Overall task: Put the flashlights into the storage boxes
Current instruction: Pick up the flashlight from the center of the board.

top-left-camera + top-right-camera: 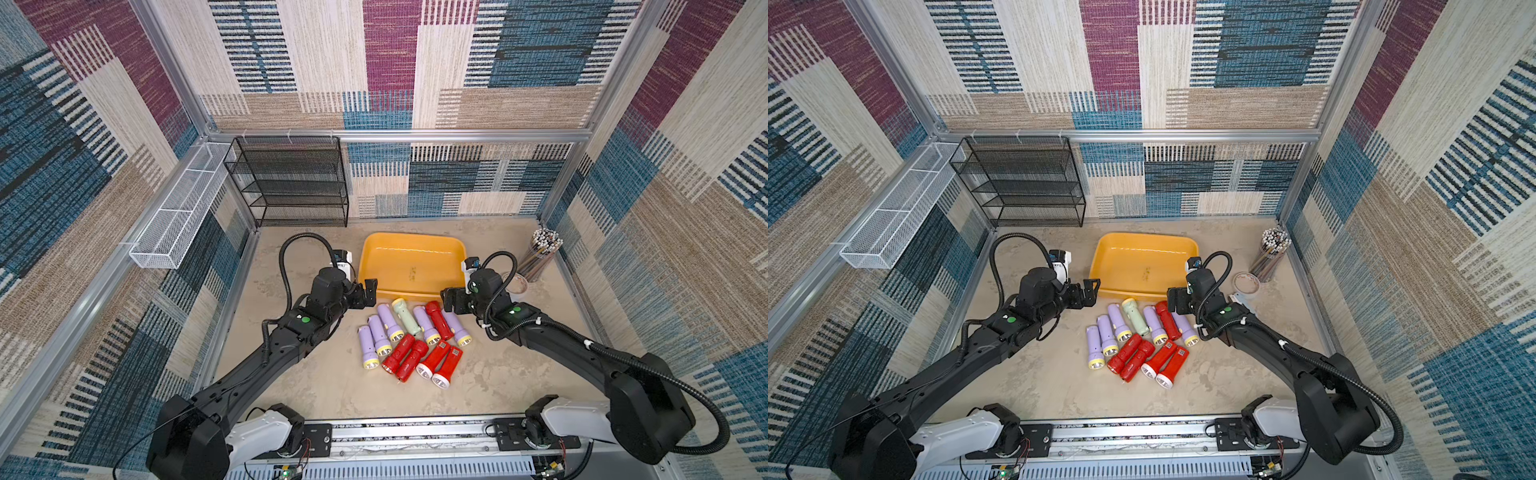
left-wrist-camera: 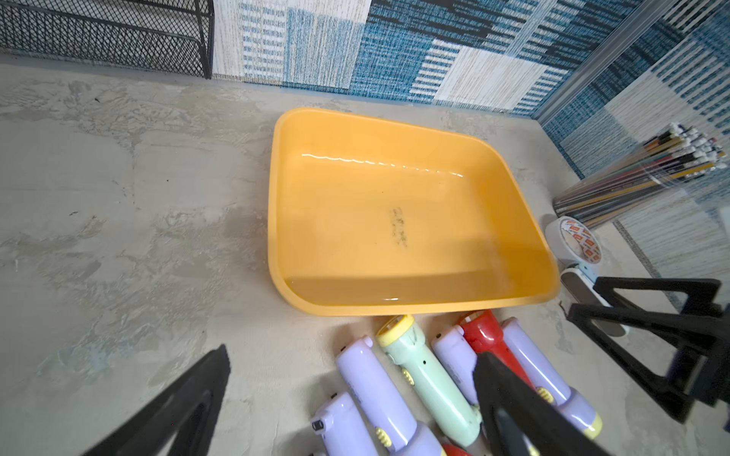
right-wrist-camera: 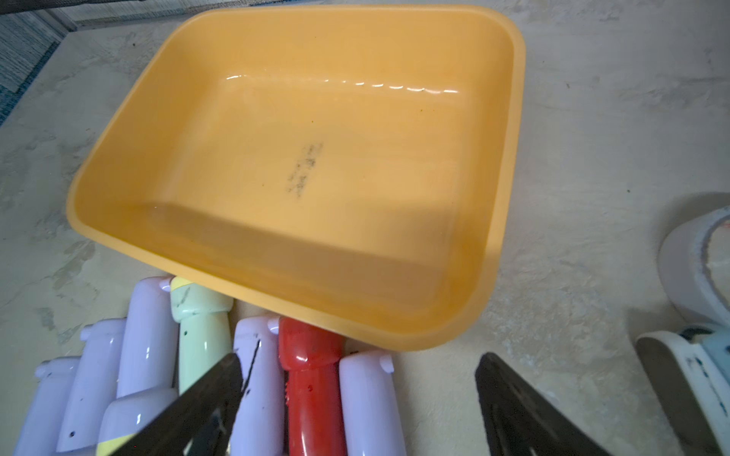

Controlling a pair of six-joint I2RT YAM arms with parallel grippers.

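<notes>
Left claw [image 1: 369, 293] spread, lilac, red flashlights [image 1: 400, 352], glossy yellow-orange tray [image 1: 409, 249]

You have a black mesh rack [image 1: 291, 183] far left, a white wire basket [image 1: 183, 208] mounted left of it, and far right a pencil cup [image 1: 540, 254] beside a tape roll [image 1: 516, 285].

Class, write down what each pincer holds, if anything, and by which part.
Nothing is held. The left pincer and right pincer are both open and empty; the flashlights lie on the table.
</notes>
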